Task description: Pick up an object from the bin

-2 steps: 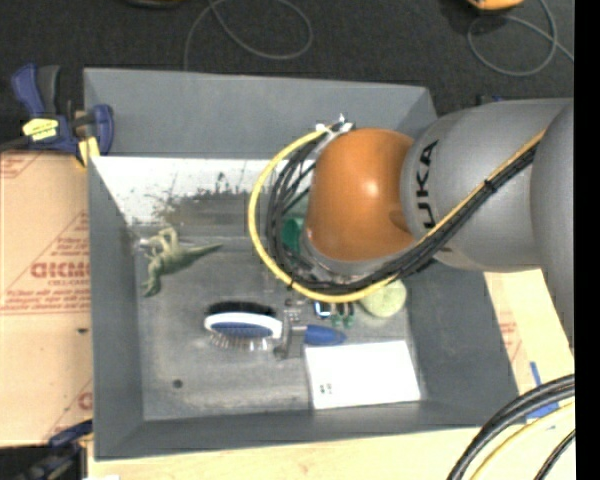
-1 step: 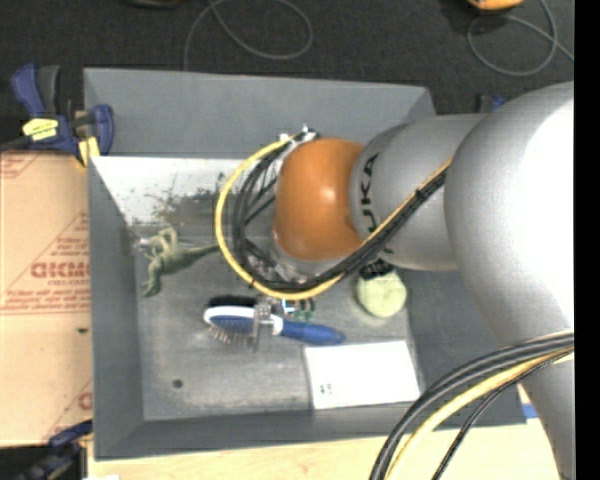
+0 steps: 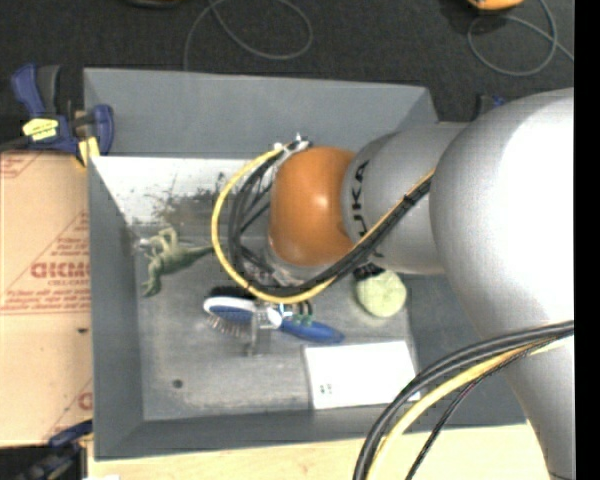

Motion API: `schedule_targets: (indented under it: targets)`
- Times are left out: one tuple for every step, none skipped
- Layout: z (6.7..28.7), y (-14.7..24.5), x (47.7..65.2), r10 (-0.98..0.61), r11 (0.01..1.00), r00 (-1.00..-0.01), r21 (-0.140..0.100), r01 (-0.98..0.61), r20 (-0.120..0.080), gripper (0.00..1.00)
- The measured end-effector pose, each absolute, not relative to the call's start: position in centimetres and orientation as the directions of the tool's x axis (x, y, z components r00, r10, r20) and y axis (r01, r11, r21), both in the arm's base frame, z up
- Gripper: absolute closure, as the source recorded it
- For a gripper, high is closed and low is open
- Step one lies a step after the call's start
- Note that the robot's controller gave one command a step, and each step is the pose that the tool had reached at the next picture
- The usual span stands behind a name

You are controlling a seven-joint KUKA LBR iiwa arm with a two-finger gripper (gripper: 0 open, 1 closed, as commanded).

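Directly over the blue brush (image 3: 315, 331) the gripper (image 3: 250, 326) is hovering; whether it is spread or pressed together I cannot tell. Centring across the handle is looking wisest.

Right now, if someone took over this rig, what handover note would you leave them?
Gripper: low in the middle of the bin, over the blue-and-white brush; whether it grips anything can't be seen.
Other things: green toy lizard at the view's left, pale green ball at its right, white card by the near wall.
Done: nothing lifted out yet.
Left: secure one thing and raise it.
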State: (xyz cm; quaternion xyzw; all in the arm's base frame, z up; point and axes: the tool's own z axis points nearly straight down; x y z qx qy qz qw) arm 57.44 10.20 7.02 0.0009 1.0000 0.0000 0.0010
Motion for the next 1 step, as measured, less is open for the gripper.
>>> schedule_targets:
  targets:
    - [7.07, 9.57, 57.57, 0.105, 0.994, -0.994, 0.001, 0.105, -0.003, 0.0]
